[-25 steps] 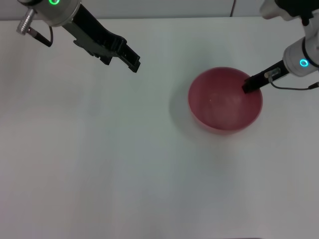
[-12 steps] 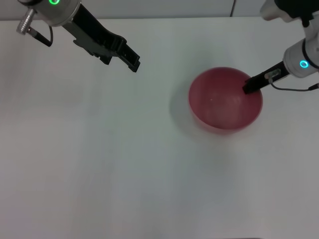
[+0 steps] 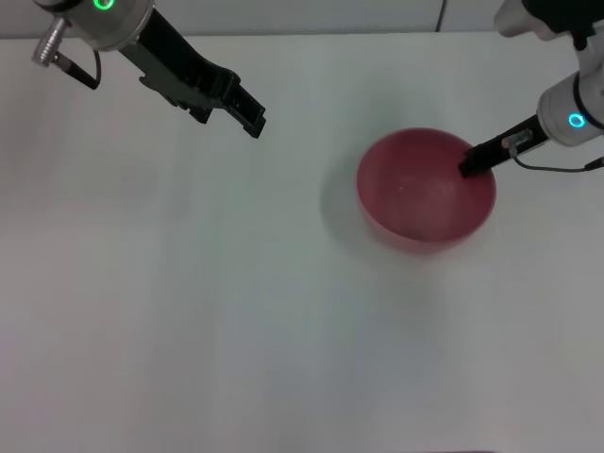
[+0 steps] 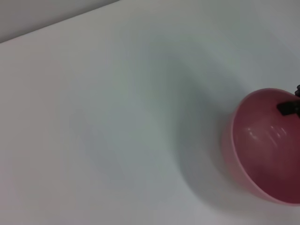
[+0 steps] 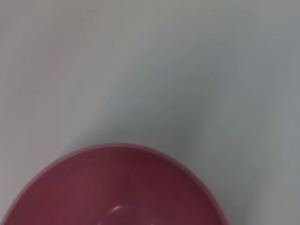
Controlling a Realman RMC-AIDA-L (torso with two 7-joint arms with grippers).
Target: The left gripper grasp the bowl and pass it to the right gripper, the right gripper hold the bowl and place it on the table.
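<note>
The pink-red bowl [image 3: 425, 189] sits right of centre in the head view, casting a soft shadow to its left on the white table [image 3: 236, 311]. My right gripper [image 3: 469, 163], on its blue-ringed wrist, is shut on the bowl's right rim. Whether the bowl's base touches the table I cannot tell. My left gripper [image 3: 255, 121], on its green-ringed wrist, hangs open and holds nothing at the far left, well apart from the bowl. The left wrist view shows the bowl [image 4: 267, 145] with the right gripper [image 4: 288, 108] on its rim. Part of the bowl [image 5: 112, 187] shows at the bottom of the right wrist view.
The tabletop ends at a far edge [image 3: 311, 35] along the top of the head view, with a wall behind it. Nothing else stands on the table around the bowl.
The bowl, held by the right gripper, has shifted only a few pixels in the head view. The left arm has not moved.
</note>
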